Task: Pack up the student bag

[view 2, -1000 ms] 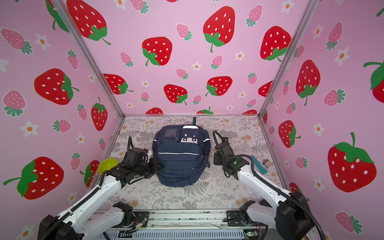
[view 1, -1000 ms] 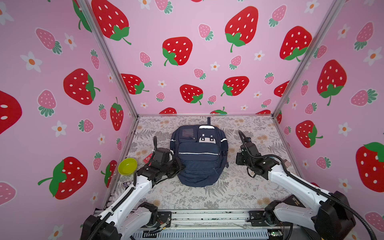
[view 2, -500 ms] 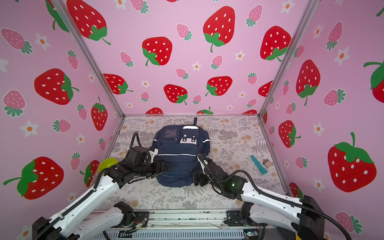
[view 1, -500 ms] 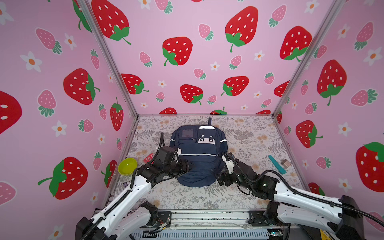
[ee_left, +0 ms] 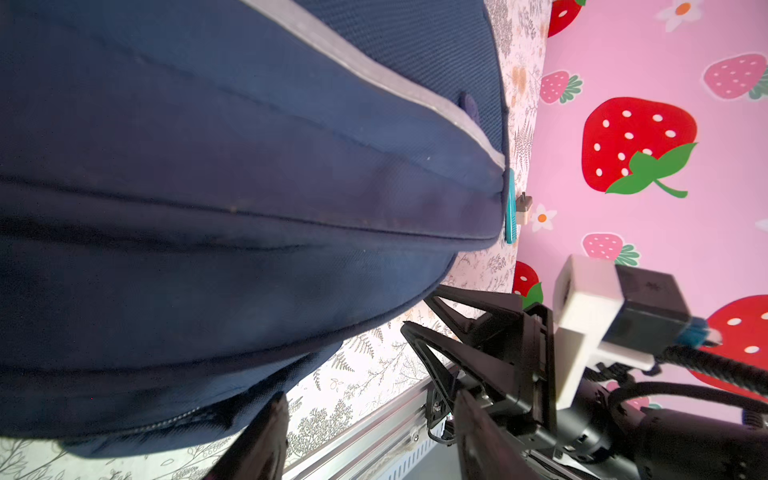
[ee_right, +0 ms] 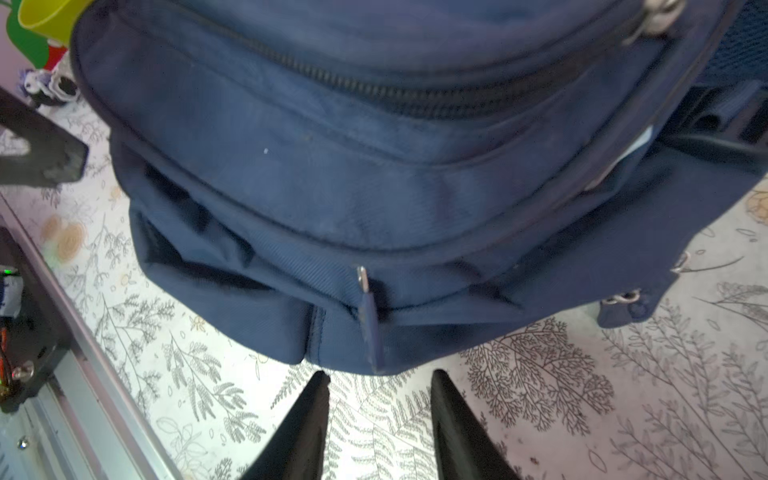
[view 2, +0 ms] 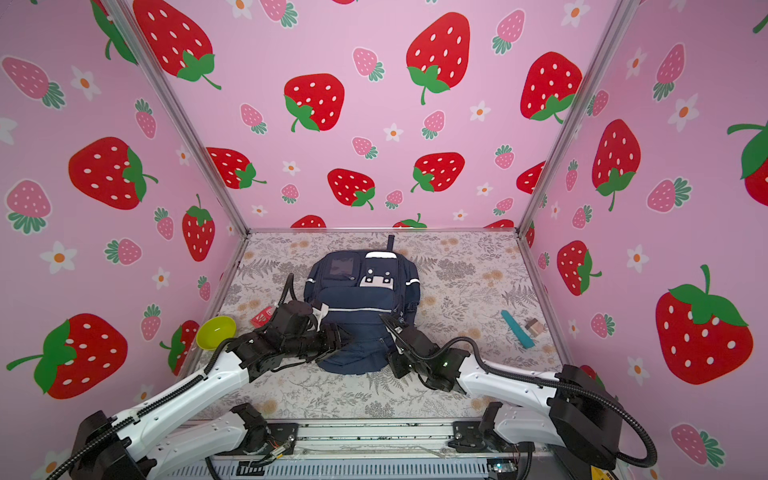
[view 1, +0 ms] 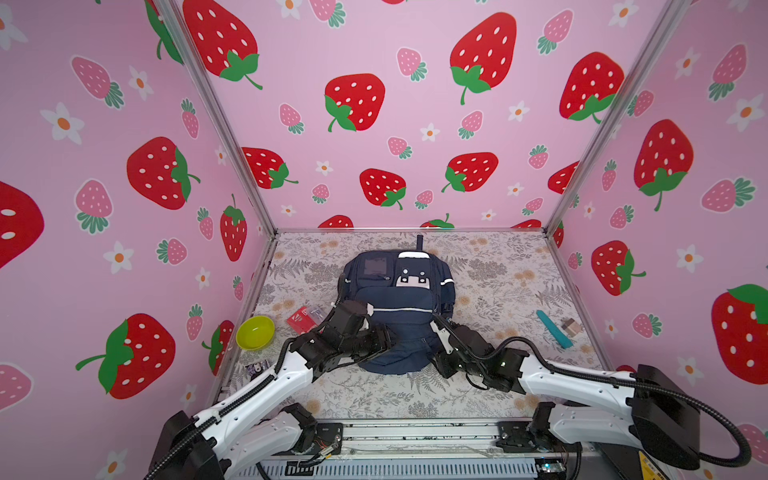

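One student bag (view 1: 399,307) lies flat on the middle of the table (view 1: 490,266). Leftmost sit a yellow-green bowl (view 1: 254,332) and a red packet (view 1: 300,319). Next come the left fingers (ee_left: 266,436), spread and empty, by the bag's lower left corner. The right fingers (ee_right: 307,424), likewise spread and empty, sit just short of its bottom edge. A teal stick (view 1: 554,328) lies far right.

Floral table (view 1: 490,266), student bag (view 1: 399,299), yellow bowl (view 1: 254,332)
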Robot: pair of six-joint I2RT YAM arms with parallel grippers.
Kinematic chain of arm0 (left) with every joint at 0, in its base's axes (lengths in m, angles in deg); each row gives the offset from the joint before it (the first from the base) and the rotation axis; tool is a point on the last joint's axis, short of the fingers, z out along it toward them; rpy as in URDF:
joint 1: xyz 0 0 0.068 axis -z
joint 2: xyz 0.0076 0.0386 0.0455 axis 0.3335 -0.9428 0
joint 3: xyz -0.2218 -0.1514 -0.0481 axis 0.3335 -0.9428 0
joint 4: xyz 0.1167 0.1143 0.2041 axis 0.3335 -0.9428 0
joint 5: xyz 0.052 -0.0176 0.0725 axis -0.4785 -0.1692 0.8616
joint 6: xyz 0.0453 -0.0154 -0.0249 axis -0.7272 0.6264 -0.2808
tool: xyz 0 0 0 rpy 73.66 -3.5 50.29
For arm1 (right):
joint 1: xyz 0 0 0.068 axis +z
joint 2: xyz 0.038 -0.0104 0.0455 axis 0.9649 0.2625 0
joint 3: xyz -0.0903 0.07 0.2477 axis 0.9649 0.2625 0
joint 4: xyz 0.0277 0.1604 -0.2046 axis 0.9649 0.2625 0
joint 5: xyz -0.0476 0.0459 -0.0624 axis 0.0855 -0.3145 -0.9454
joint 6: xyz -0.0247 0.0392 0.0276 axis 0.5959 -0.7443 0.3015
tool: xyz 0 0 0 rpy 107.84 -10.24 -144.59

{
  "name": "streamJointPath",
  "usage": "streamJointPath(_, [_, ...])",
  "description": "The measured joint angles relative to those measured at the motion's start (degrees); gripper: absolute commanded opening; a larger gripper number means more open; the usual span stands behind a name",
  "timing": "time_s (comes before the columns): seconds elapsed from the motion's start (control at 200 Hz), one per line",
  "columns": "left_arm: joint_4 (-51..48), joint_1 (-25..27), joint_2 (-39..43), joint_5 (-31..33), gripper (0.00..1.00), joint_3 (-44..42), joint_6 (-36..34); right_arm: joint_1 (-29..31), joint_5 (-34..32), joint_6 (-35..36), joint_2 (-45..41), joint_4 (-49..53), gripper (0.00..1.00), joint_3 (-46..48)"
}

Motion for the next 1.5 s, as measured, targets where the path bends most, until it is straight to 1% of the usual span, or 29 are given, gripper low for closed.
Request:
streamJointPath(0.17, [2.4,0.4,-0.5,0.0,0.64,-0.9,0.9,-0.6,0.9,0.0,0.8,-1.8,0.37,-0.1])
streamJointPath(0.25, [2.8,0.4,-0.5,0.0,0.64,-1.4,1.2,-1.0,1.4,-0.2,0.9,-2.8,0.31,-0.1])
streamJointPath(0.415, [4.1,0.4,-1.3,0.0,0.65,-1.7,1.7,-1.5,2.5,-0.2,3.5,-4.5,0.25,-0.1])
streamJointPath(0.46, [4.5,0.4,-1.7,0.0,0.65,-1.7,2.0,-1.6,2.9,-0.2,4.2,-4.5,0.19,-0.1])
streamJointPath(0.53, [5.3,0.4,-2.4,0.0,0.66,-1.7,2.3,-1.6,3.4,0.1,4.7,-4.3,0.03,-0.1])
streamJointPath(0.545, [5.5,0.4,-2.5,0.0,0.66,-1.7,2.4,-1.6,3.4,-0.7,4.7,-4.2,0.00,-0.2])
streamJointPath(0.565, [5.7,0.4,-2.7,0.0,0.66,-1.7,2.5,-1.6,3.5,0.2,4.7,-3.9,0.00,-0.3])
streamJointPath(0.58, [5.9,0.4,-2.9,-0.1,0.66,-1.7,2.6,-1.6,3.6,-0.8,4.6,-3.6,0.00,-0.5])
streamJointPath(0.65, [6.7,0.5,-3.5,-0.2,0.67,-1.7,3.0,-1.1,3.5,-0.5,3.7,-1.6,0.00,-1.7])
streamJointPath(0.885, [8.3,1.7,-3.5,0.4,0.69,-1.9,5.8,3.1,0.2,-1.0,-5.6,8.1,0.00,-8.7])
streamJointPath(0.99, [8.3,2.0,-2.7,1.2,0.69,-1.9,7.3,4.5,-0.6,-1.6,-5.7,10.8,0.00,-10.7])
streamJointPath(1.12, [8.1,1.9,-3.1,2.3,0.67,-1.9,8.5,7.1,-2.2,-1.8,-3.4,12.6,0.00,-12.1])
streamJointPath(1.221, [7.9,1.2,-3.8,2.8,0.54,-1.9,8.8,8.2,-3.3,-1.9,-2.5,13.0,0.00,-12.7])
streamJointPath(1.286, [8.1,0.5,-4.5,2.8,0.39,-1.9,9.2,8.4,-3.7,-1.9,-2.5,13.2,0.00,-12.7])
streamJointPath(1.351, [8.5,-0.2,-5.0,2.5,0.27,-1.9,9.5,8.5,-4.2,-1.9,-2.5,13.5,0.00,-12.7])
streamJointPath(1.501, [9.3,-1.4,-4.7,1.9,0.10,-1.9,10.4,8.7,-5.0,-2.0,-2.8,14.0,0.00,-12.7])
